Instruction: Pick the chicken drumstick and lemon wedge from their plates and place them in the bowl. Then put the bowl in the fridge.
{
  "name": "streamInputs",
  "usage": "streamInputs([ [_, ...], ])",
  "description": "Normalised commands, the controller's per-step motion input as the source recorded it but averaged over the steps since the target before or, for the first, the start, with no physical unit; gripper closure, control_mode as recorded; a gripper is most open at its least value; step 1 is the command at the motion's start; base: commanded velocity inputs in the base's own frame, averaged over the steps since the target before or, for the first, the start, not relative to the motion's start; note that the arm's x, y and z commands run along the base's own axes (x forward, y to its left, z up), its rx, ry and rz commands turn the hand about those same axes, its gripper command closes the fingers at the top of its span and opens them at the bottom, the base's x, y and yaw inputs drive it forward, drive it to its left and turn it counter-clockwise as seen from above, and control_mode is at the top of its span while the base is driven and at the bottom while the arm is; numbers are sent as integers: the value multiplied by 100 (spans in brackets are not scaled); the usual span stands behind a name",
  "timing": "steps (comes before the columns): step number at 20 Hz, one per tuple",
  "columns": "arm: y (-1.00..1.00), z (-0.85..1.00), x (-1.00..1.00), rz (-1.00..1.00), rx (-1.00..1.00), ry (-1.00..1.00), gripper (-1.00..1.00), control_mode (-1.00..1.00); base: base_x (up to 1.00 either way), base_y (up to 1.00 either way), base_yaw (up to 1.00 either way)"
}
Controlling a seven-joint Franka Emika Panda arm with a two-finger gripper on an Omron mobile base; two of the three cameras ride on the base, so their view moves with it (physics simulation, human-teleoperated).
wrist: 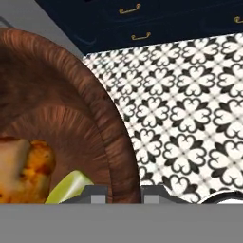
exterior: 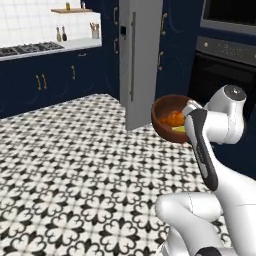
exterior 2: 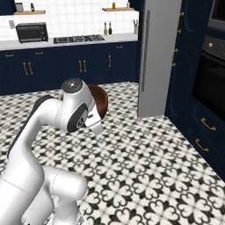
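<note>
Wooden bowl (exterior: pixel 165 120) (unlabelled) in pincer (wrist: pixel 124 193)

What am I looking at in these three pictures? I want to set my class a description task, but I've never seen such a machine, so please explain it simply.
This is a computer-rendered kitchen with a white robot arm on a base that can drive. Two pictures come from cameras on that base, behind the arm to its left and right, so they show one scene from two sides. The third comes from a camera on the arm's hand, looking along its gripper.

The arm carries a dark wooden bowl in the air above the patterned floor. The hand view shows the two fingertips on either side of the bowl's rim, so the gripper appears to pinch it. Inside lie an orange-brown drumstick and a pale yellow lemon wedge.

Ahead stands a tall grey fridge between navy cabinets.
</note>
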Motion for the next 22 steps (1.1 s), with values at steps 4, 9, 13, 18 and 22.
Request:
streamInputs([
  [4, 0, 0, 0, 0, 0, 0, 100, 100, 100, 86, -2],
  [9, 0, 0, 0, 0, 0, 0, 100, 100, 100, 100, -18],
  [13, 0, 0, 0, 0, 0, 0, 100, 100, 100, 100, -31],
  [18, 0, 0, 0, 0, 0, 0, 100, 100, 100, 100, -34],
  [22, 0, 0, 0, 0, 0, 0, 100, 100, 100, 100, -35],
])
